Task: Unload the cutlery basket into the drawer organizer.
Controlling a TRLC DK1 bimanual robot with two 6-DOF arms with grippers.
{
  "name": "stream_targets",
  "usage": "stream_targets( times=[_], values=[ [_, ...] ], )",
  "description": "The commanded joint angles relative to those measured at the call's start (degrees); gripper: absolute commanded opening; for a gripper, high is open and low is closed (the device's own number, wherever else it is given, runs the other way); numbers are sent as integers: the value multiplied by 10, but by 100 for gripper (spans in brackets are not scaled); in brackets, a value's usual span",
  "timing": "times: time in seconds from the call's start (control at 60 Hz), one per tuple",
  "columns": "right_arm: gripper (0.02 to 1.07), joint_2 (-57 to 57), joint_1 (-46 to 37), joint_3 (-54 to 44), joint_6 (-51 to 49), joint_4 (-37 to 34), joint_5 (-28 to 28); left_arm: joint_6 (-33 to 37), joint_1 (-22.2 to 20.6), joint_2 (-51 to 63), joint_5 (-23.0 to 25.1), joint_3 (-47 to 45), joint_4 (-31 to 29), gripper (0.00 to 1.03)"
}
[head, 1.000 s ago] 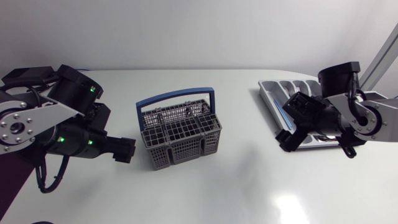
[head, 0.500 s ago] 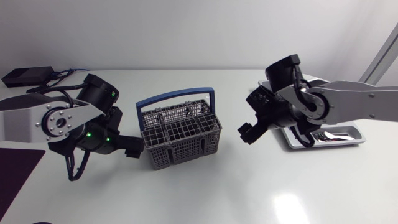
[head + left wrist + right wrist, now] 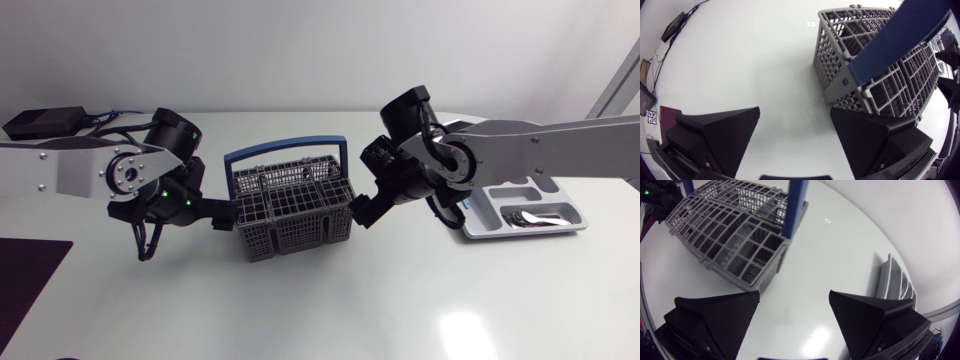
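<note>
Basket (image 3: 290, 205) upright on the surface (image 3: 320, 310), long axis left–right. Left hand (image 3: 224, 214) and right hand (image 3: 362, 211) flank its ends, both spread.

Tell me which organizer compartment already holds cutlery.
The long compartment along the drawer organizer's near edge; shiny cutlery lies there, while the visible others look empty.
</note>
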Motion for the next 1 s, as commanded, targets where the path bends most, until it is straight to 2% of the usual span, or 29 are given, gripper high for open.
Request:
stream_targets(
  times=[0.0,0.2,0.55,0.717,0.767,0.9,0.983],
  values=[
    [102,8,20,12,21,-1,-9,11,0,25,3,30,13,99],
    [102,-4,32,5,27,-1,-9,20,10,53,3,59,19,99],
    [101,-50,-52,0,19,-22,-29,36,43,52,8,40,24,99],
    [85,-25,-61,18,27,-22,-30,36,43,53,11,41,29,99],
    [72,-11,-64,29,34,-18,-30,35,43,58,11,44,31,99],
    [51,26,-65,56,60,-17,-37,35,43,69,11,49,33,99],
    [46,45,-66,71,69,-17,-39,35,43,76,11,51,35,99]
  ],
)
